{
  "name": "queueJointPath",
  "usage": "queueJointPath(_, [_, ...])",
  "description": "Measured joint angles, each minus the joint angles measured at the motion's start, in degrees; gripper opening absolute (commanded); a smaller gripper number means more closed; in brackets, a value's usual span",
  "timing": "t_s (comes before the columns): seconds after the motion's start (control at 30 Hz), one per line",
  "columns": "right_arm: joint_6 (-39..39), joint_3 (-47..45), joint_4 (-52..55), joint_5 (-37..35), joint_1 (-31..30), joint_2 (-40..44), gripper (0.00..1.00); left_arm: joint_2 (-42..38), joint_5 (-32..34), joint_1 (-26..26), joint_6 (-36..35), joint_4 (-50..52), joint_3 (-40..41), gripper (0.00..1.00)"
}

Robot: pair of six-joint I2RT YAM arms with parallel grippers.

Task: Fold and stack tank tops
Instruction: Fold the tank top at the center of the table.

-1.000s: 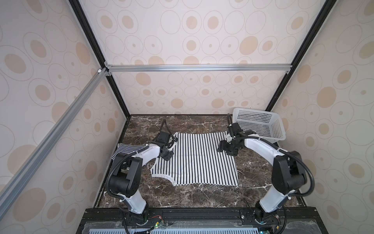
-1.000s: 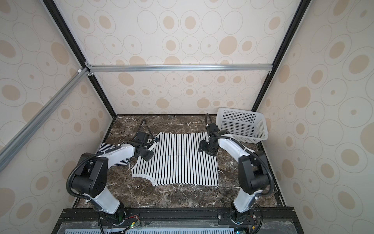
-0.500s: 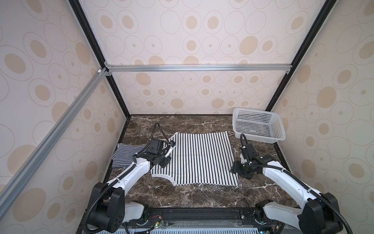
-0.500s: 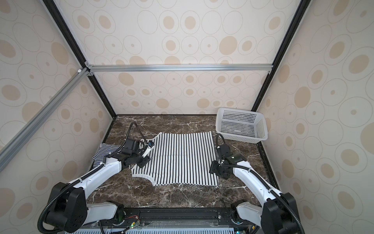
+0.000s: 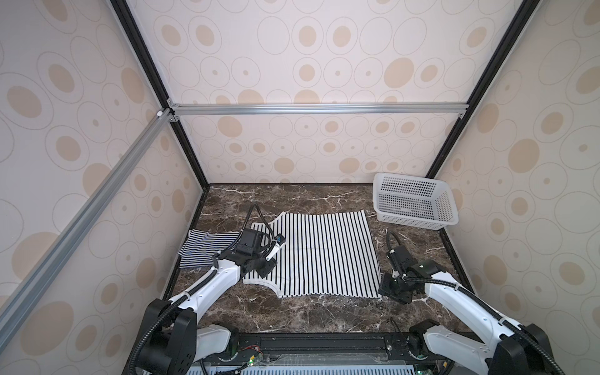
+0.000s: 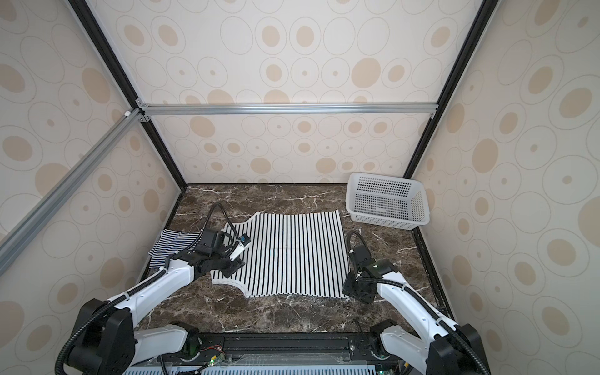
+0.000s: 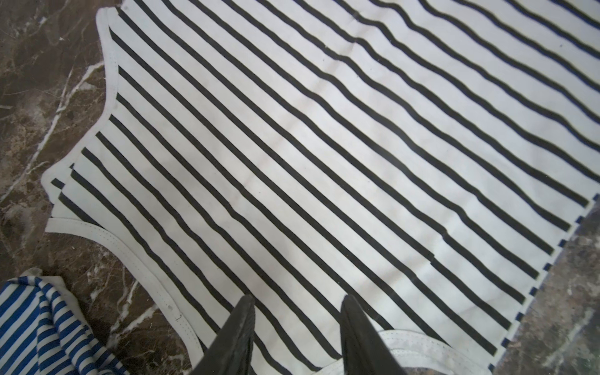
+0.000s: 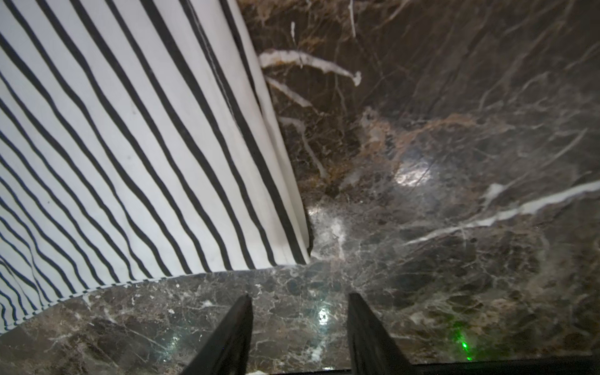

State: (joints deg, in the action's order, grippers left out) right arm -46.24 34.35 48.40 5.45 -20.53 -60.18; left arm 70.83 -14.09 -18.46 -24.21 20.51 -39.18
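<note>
**A:** Where does the cloth sit relative to the jaws?

**B:** The wide-striped tank top (image 5: 321,256) lies spread flat on the counter (image 5: 292,311), between the two sets of jaws. The left jaws hang over its strap end. They are apart, with striped cloth showing in the gap but nothing pinched. The right jaws are apart too, over bare counter, and the hem corner (image 8: 292,253) is just ahead of them and a little to one side.

**A:** And the other one?

**B:** The narrow-striped tank top (image 5: 204,248) lies rumpled beside the left jaws, on the side away from the right jaws. The basket (image 5: 412,203) stands well beyond the right jaws.

**A:** How will the flat one handle?

**B:** Light, thin and limp, I'd judge. It should sag from wherever it's pinched and slide easily on the polished stone. Lying this flat, it gives little to get under.

**A:** So where should they take hold?

**B:** The left jaws could take the white binding (image 7: 422,349) right beside them, since it's thicker and offers a ridge. The right jaws could take that hem corner. Each pinch should catch both layers, or the top may gape open as it lifts.
</note>
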Motion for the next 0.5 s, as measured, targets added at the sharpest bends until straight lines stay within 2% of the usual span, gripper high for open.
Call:
queueJointPath(0.27, [-1.1,-1.1,-4.4,0.8,0.0,-4.4,0.45,0.0,-0.4,-0.4,0.0,-0.3,0.8,0.43])
queueJointPath(0.5, [-1.0,-1.1,-5.6,0.4,0.0,-8.5,0.38,0.0,-0.7,-0.6,0.0,-0.3,1.6,0.43])
